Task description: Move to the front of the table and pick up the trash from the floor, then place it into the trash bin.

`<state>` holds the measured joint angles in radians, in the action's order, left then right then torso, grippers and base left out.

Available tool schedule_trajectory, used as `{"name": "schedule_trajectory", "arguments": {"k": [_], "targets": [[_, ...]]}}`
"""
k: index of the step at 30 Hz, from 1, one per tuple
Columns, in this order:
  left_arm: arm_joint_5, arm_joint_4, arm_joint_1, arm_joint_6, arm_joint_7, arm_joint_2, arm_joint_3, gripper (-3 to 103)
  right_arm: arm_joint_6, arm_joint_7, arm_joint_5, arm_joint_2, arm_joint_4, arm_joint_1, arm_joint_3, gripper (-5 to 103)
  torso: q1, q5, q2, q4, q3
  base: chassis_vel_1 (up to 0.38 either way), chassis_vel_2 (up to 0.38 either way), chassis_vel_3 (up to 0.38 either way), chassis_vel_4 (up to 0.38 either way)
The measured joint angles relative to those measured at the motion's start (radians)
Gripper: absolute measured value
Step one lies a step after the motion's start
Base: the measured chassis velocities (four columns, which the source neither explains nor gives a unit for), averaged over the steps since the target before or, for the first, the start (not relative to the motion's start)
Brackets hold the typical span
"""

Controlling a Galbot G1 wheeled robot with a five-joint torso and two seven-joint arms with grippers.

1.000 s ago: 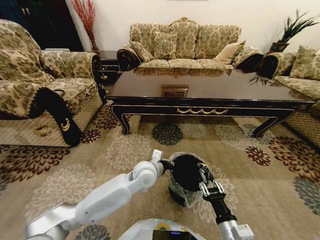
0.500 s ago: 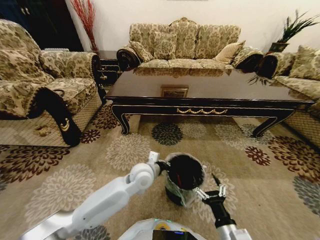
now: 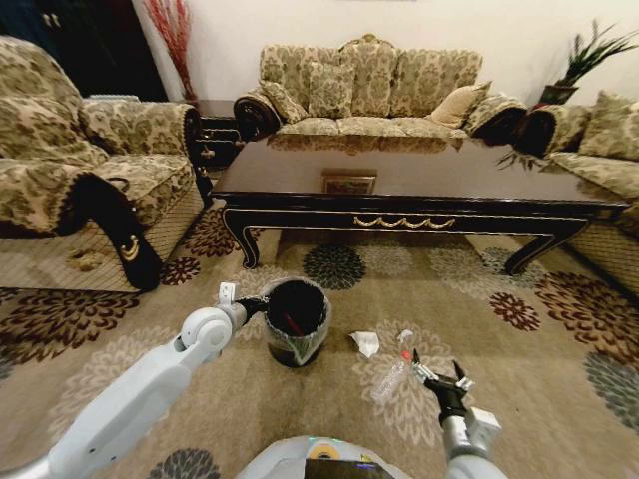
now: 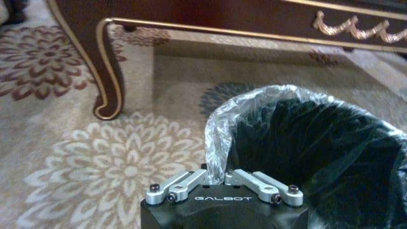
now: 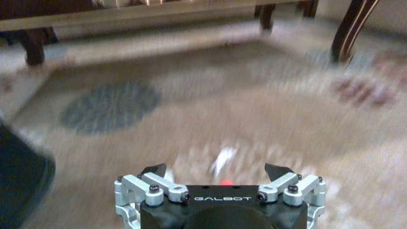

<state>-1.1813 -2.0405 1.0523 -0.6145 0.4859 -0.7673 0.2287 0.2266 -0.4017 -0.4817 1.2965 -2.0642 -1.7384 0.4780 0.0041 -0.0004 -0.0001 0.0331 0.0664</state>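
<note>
The trash bin [image 3: 297, 321], black inside with a clear liner, stands on the floor [image 3: 519, 399] in front of the table [image 3: 399, 175]. My left gripper [image 3: 252, 305] is shut on its left rim; the left wrist view has the fingers [image 4: 190, 183] pinching the liner edge of the trash bin [image 4: 311, 143]. Right of the bin lies the trash: a crumpled white paper [image 3: 365, 343] and a clear bottle [image 3: 391, 378] with a red bit. My right gripper [image 3: 439, 376] hovers open just right of the bottle. From the right wrist, the gripper [image 5: 216, 171] hangs over a white piece [image 5: 224, 158].
The table's curved legs [image 3: 243, 242] stand beyond the bin, and another leg [image 4: 108, 71] is close to it. An armchair [image 3: 90, 190] is at the left, sofas at the back and right. Open carpet lies around the trash.
My left arm has carried the bin to the left, uncovering the paper and bottle. The right gripper has drawn back from the bin's rim, lower and to the right, and opened.
</note>
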Motion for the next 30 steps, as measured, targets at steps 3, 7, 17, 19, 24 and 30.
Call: {"name": "schedule_trajectory", "arguments": {"k": [3, 7, 17, 19, 24, 30], "targets": [[-0.015, -0.020, 0.027, 0.001, 0.001, 0.002, 0.036, 3, 0.051, -0.032, -0.064, -0.028, 0.041, 0.063, -0.045, 100, 0.000, 0.0001, 0.000, 0.0006, 0.000, 0.000, 0.000, 0.000, 0.000], [-0.031, -0.052, 0.048, 0.001, 0.017, -0.001, 0.064, 3, 0.103, -0.085, -0.145, -0.076, 0.112, 0.173, -0.124, 100, 0.000, 0.0006, 0.000, 0.0005, 0.000, 0.000, 0.000, 0.000, 0.000], [-0.049, -0.086, 0.052, 0.001, 0.046, -0.017, 0.054, 3, 0.127, -0.141, -0.222, -0.106, 0.403, 0.403, -0.248, 100, 0.000, 0.0004, 0.000, -0.0001, 0.000, 0.000, 0.000, 0.000, 0.000], [-0.052, -0.086, 0.048, 0.001, 0.054, -0.018, 0.049, 3, 0.128, -0.153, -0.229, -0.096, 0.448, 0.435, -0.272, 100, 0.000, 0.0004, 0.000, 0.0003, 0.000, 0.000, 0.000, 0.000, 0.000], [-0.061, -0.092, 0.042, -0.002, 0.061, -0.018, 0.044, 3, 0.107, -0.161, -0.185, -0.065, 0.579, 0.493, -0.292, 100, 0.000, 0.0004, 0.000, -0.0001, 0.000, 0.000, 0.000, 0.000, 0.000], [-0.064, -0.099, 0.043, -0.005, 0.067, -0.017, 0.044, 3, 0.102, -0.162, -0.179, -0.063, 0.606, 0.500, -0.295, 96, 0.000, 0.0002, 0.000, 0.0000, 0.000, 0.000, 0.000, 0.000, 0.000]]}}
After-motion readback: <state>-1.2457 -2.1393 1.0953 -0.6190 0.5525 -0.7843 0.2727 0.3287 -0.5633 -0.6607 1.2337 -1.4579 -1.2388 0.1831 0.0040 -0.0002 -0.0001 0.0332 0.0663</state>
